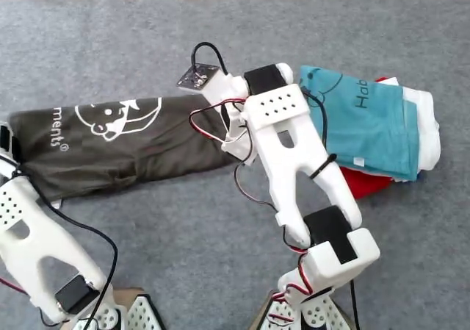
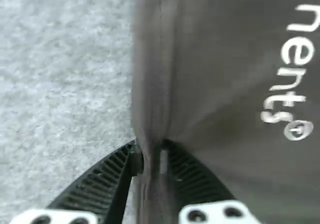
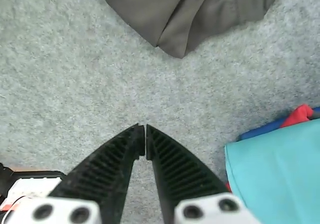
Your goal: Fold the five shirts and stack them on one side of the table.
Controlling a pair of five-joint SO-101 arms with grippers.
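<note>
The dark shirt (image 1: pixel 117 142) lies as a long strip on the table (image 1: pixel 183 227), running from the left edge to the middle. The stack (image 1: pixel 374 124) of folded shirts, teal on top, sits near the right edge. The left gripper (image 2: pixel 150 151) is pinched on a ridge of cloth at the strip's left end. The right gripper (image 3: pixel 145 134) is closed on nothing, over bare table just beside the strip's right end.

The last shirt looks to be mid-fold: narrowed lengthwise, not yet folded across. Next, the right gripper likely needs to open and take the near end, so one end can be carried over the other.
</note>
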